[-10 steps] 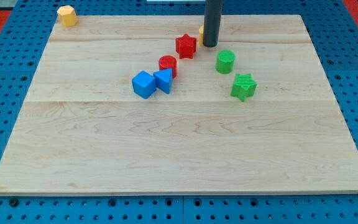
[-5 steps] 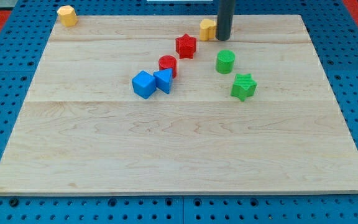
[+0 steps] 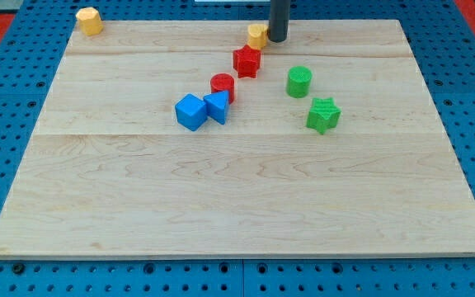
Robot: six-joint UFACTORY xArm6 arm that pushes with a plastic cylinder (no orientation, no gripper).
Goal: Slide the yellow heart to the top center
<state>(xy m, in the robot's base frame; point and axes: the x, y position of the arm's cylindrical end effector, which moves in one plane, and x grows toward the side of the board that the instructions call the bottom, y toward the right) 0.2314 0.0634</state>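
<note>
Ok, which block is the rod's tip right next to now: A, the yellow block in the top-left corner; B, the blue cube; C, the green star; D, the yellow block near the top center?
D: my tip stands just at the view's right of the yellow block near the top edge, far from the others.

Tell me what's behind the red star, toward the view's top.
Just past the red star sits the yellow heart, near the board's top edge. My tip touches its right side, and the rod hides that edge, so its shape is only partly visible.
</note>
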